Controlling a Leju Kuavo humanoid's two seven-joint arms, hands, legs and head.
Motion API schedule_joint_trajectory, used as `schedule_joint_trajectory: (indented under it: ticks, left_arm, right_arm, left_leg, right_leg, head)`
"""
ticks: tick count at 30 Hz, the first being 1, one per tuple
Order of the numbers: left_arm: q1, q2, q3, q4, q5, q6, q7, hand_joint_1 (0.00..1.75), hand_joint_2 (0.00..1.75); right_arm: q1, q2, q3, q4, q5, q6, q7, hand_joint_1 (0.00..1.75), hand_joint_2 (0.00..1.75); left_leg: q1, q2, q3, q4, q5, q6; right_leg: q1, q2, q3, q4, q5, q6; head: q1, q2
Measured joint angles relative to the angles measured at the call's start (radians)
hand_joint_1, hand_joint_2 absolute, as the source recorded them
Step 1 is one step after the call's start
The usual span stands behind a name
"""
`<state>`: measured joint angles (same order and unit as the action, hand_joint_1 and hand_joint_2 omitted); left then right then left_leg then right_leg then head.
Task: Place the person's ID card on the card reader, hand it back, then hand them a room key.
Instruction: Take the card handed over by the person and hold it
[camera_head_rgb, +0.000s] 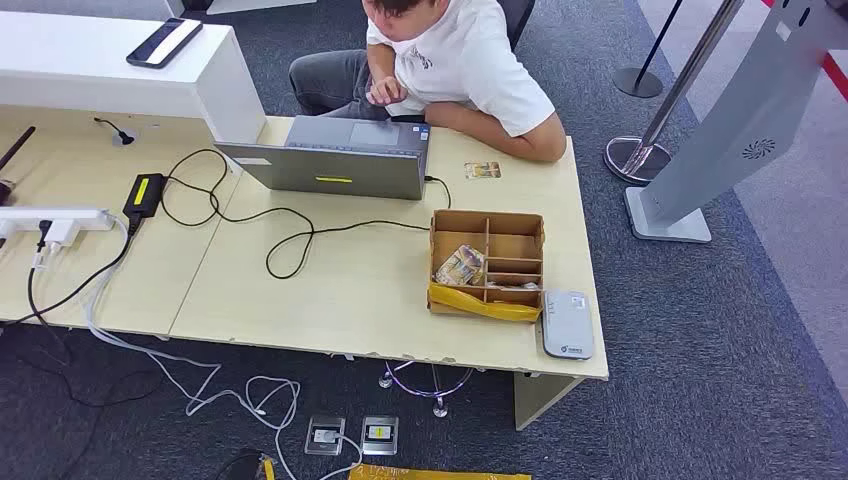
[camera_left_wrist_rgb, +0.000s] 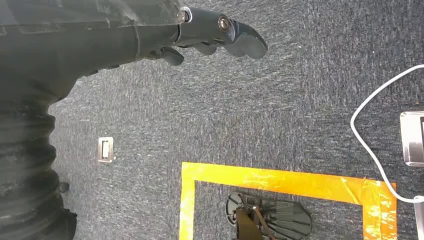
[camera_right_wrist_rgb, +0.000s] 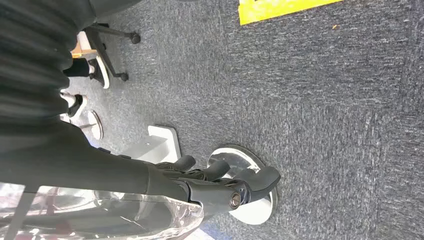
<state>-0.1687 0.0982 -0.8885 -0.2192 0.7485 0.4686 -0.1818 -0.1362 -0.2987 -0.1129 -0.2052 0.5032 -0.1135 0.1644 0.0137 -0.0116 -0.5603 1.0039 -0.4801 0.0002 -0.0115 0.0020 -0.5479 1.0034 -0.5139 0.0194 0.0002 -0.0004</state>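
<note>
A small ID card (camera_head_rgb: 482, 170) lies flat on the wooden table (camera_head_rgb: 330, 300), by the forearm of a seated person (camera_head_rgb: 450, 70) in a white T-shirt. The white card reader (camera_head_rgb: 567, 324) lies at the table's near right corner. Beside it stands a cardboard divider box (camera_head_rgb: 487, 262) with a bundle of cards (camera_head_rgb: 460, 265) in its left compartment. My left hand (camera_left_wrist_rgb: 215, 35) hangs over the grey carpet, its fingers loosely extended and holding nothing. My right hand (camera_right_wrist_rgb: 225, 182) also hangs over the carpet with its fingers loose and nothing in them.
An open laptop (camera_head_rgb: 335, 165) stands in front of the person, with black cables (camera_head_rgb: 270, 225) looping across the table. A power strip (camera_head_rgb: 55, 220) and adapter (camera_head_rgb: 143, 193) lie at the left. A grey kiosk stand (camera_head_rgb: 730, 130) and a stanchion base (camera_head_rgb: 637, 157) stand at the right.
</note>
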Motion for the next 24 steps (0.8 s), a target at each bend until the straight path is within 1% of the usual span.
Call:
schedule_joint_trajectory:
  ticks: [24]
  left_arm:
    - [0.000, -0.001, 0.000, -0.003, 0.007, 0.006, -0.002, 0.00, 1.75]
  right_arm:
    - [-0.009, -0.002, 0.000, 0.000, -0.010, 0.004, 0.001, 0.00, 1.75]
  left_leg:
    - [0.000, 0.000, 0.000, 0.000, 0.000, 0.000]
  right_leg:
    - [0.000, 0.000, 0.000, 0.000, 0.000, 0.000]
  head:
    - [0.000, 0.000]
